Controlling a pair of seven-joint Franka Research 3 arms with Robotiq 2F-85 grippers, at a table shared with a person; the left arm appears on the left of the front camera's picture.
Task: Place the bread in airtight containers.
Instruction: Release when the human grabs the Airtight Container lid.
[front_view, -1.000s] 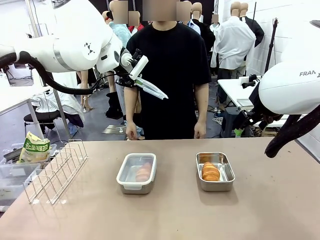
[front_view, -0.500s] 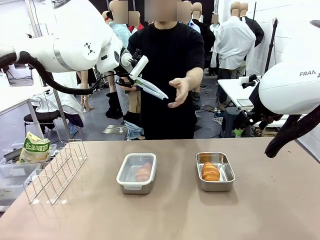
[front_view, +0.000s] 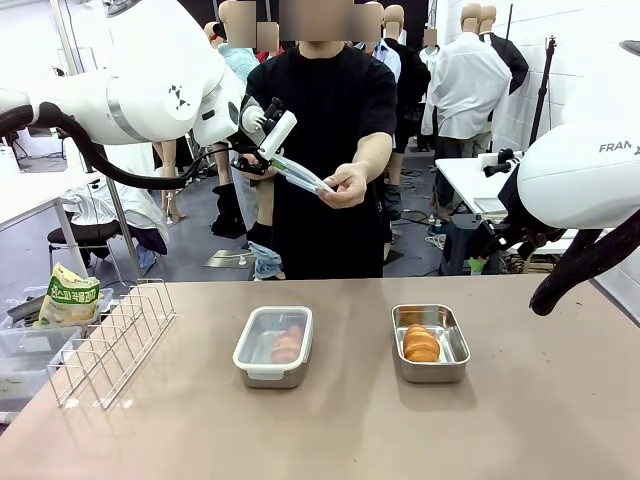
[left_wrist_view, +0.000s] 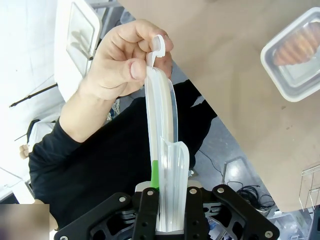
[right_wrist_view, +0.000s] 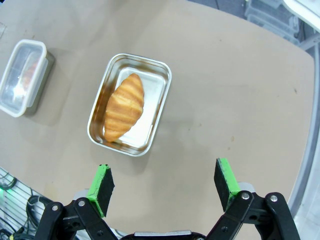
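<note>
Left pincer (left_wrist_view: 165, 222) pinched a clear lid (left_wrist_view: 162, 150), w/ a person's hand (left_wrist_view: 122, 62) gripping its far end at 12 o'clock. Right pincer (right_wrist_view: 165, 185) hung spread; open tin (right_wrist_view: 131, 104) w/ bread (right_wrist_view: 125, 106) lay at its 11 o'clock.

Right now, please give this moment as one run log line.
left gripper: shut on lid | person's hand: grasping lid | right gripper: open | right container: uncovered, bread inside

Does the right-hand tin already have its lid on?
No. The right tin sits open with a croissant bare inside.
</note>
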